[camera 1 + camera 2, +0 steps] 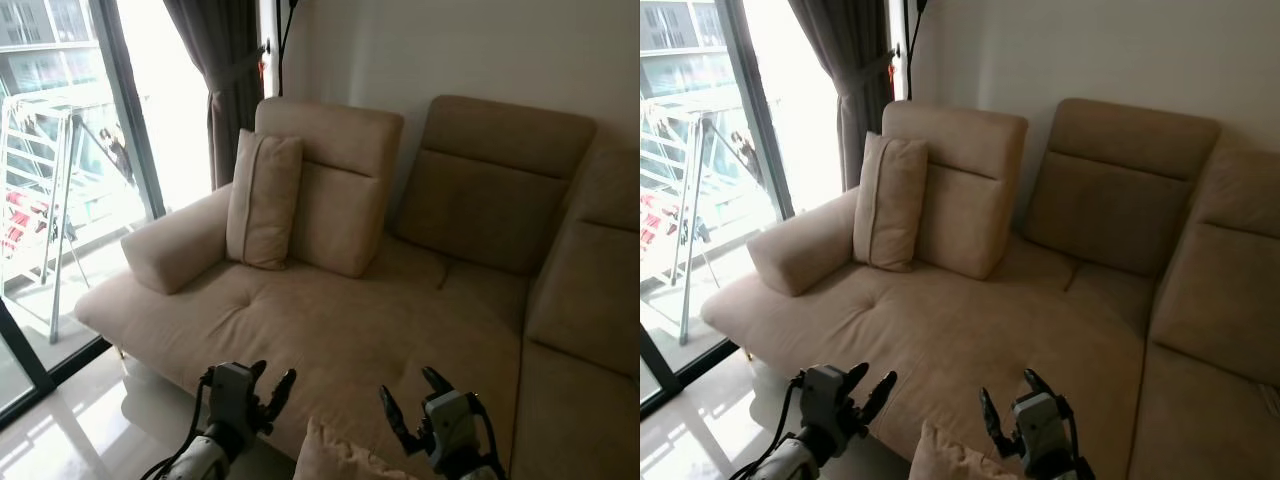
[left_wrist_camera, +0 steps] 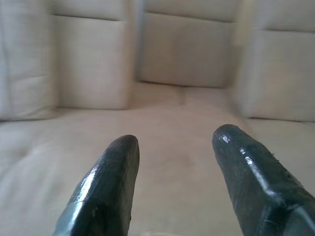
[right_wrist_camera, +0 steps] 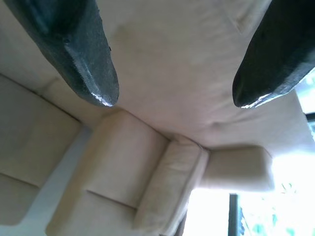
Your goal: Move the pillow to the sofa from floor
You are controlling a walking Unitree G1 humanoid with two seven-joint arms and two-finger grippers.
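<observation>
I've got the beige soft fabric pillow [image 1: 335, 458] at the bottom centre of the left eye view, just a corner of it poking up betw my two grippers; it sits low, in front of the seat edge, not yet on the big beige suede-like corner sofa [image 1: 400, 330]. Left gripper [image 1: 272, 385] is at lower left of the frame w/ both black fingers spread apart, holding nothing; the left wrist view confirms it, bare seat cushion visible betw the tips. Right gripper [image 1: 412, 388] is at lower right, fingers likewise parted and empty; its wrist cam looks straight across the seat to the backrests.

Risks as I judge them: neither gripper is clamped on the pillow, so if it's only resting on the arms it could slide off fwd or sideways and drop to the pale glossy tiled floor [image 1: 70, 420] at lower left; soft fabric gives little purchase, so a pinch on the corner alone may slip. Most of the pillow is cut off below the frame, so I can't tell how it's supported. A second beige upright cushion [image 1: 264, 198] leans on the backrest at upper left, well apart; no clash there.
</observation>
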